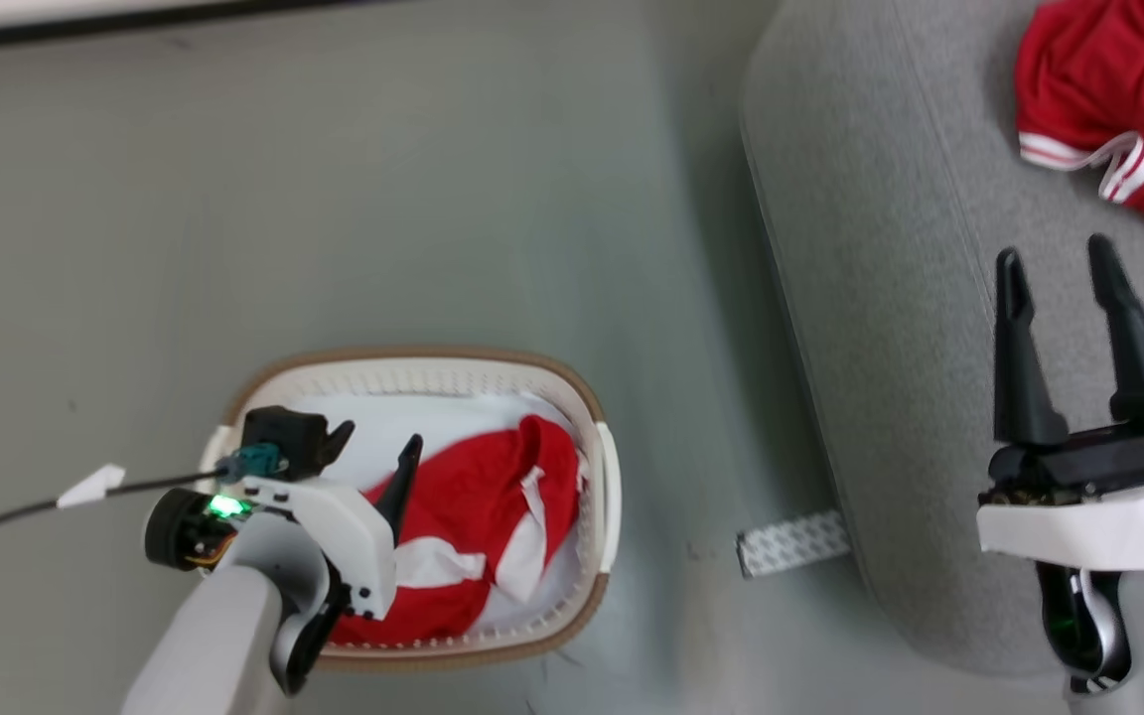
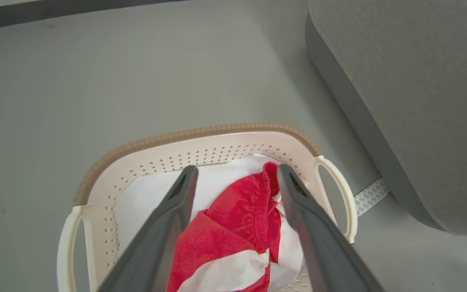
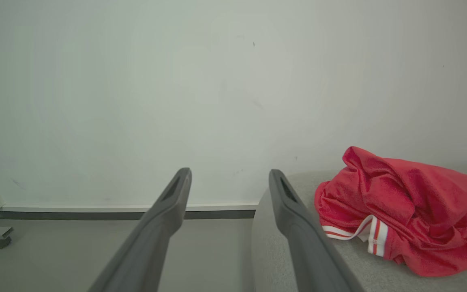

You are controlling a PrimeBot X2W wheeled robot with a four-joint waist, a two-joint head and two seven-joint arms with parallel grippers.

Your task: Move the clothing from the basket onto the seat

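Left gripper [image 2: 233, 172], jaws open, over the basket [image 2: 201, 134] holding a red garment [image 2: 225, 235]; right gripper [image 1: 1053, 253], jaws open, above the seat [image 1: 880, 248] near a second garment [image 1: 1108, 79].

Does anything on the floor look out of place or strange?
Yes: a pale patterned strip lies on the floor between the basket and the seat, its end at the seat's base. It looks like a stray scrap.

Pale grey forearms [image 1: 214, 636] end in white wrist housings [image 1: 1088, 526] with green lights [image 1: 225, 506]. The jaws are long, dark and tapered. A black cable [image 1: 16, 514] enters the left wrist's teal connector [image 1: 259, 461].
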